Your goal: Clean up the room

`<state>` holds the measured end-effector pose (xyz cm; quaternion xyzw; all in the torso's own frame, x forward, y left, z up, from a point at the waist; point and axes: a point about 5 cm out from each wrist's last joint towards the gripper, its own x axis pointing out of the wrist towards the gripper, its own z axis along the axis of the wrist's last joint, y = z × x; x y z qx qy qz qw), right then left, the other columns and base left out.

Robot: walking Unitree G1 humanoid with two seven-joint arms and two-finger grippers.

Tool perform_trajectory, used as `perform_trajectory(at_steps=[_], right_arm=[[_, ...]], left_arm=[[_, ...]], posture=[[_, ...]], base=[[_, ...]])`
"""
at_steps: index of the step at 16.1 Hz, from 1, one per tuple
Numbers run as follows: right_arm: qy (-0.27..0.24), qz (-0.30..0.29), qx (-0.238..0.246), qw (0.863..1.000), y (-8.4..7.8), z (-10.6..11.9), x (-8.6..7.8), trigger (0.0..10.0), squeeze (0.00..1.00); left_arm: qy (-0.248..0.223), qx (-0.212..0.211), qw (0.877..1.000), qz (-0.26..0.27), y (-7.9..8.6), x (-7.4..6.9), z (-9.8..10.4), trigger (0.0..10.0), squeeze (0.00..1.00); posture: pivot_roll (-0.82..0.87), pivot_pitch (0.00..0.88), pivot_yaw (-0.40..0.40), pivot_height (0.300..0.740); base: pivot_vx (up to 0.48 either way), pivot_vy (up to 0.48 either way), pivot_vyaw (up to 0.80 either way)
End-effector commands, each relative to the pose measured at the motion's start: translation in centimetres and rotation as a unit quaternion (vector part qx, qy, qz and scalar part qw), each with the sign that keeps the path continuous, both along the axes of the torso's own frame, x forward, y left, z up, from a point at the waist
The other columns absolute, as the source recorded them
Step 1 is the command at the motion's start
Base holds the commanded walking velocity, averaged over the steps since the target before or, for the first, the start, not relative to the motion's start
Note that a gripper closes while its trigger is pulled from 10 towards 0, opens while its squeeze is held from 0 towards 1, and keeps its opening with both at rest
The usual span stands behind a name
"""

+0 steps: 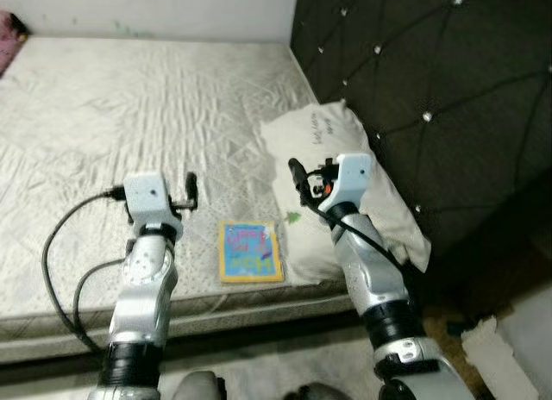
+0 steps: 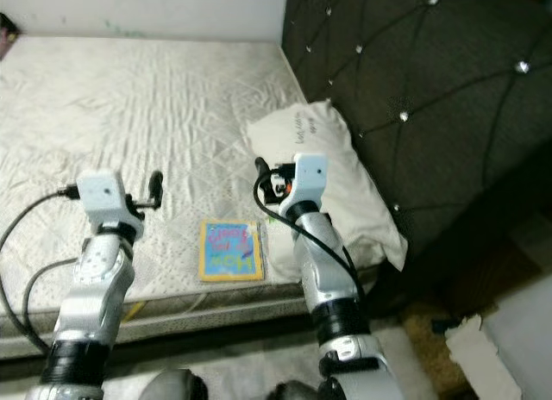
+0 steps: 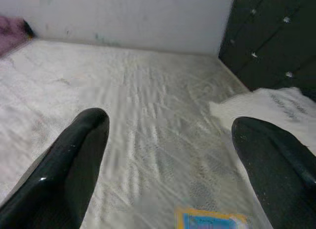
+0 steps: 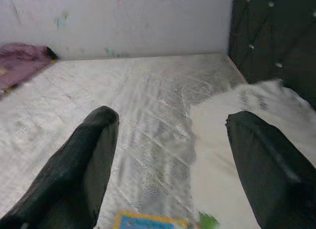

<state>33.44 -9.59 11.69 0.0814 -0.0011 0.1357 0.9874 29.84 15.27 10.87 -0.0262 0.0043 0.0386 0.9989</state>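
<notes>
A thin book with a yellow border and blue cover lies flat near the front edge of the bed. A white pillow rests at the bed's right end, against the dark tufted headboard. My left gripper hovers open to the left of the book and slightly beyond it. My right gripper is open above the pillow's near-left edge, just right of the book. The book's top edge peeks in low between the left fingers, and again as the book edge in the right wrist view.
A purple cloth lies at the far left end of the mattress by the white wall. A white box or paper sits on the floor at the lower right. Black cables loop beside my left arm.
</notes>
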Motion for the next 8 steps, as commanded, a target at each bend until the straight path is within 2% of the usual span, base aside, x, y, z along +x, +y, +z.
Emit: perform_trajectory(at_steps=[1, 6, 8], right_arm=[[-0.004, -0.002, 0.002, 1.0, -0.12, 0.31, 0.14, 10.0, 0.0], [0.005, -0.003, 0.014, 1.0, -0.27, 0.07, 0.12, 10.0, 0.0], [0.008, -0.002, 0.001, 1.0, -0.21, -0.07, 0.11, 10.0, 0.0]], left_arm=[[0.0, 0.005, 1.0, 0.001, 0.16, -0.01, 0.05, 10.0, 0.0], [0.0, -0.001, 1.0, 0.003, 0.16, -0.08, 0.0, 10.0, 0.0], [0.002, -0.005, 1.0, 0.003, 0.13, -0.1, -0.06, 10.0, 0.0]], posture=[[0.12, 0.0, -0.091, 0.74], [0.12, 0.0, -0.091, 0.74], [0.12, 0.0, -0.09, 0.74]], base=[[0.0, 0.48, 0.0], [0.0, 0.48, 0.0], [0.0, 0.48, 0.0]])
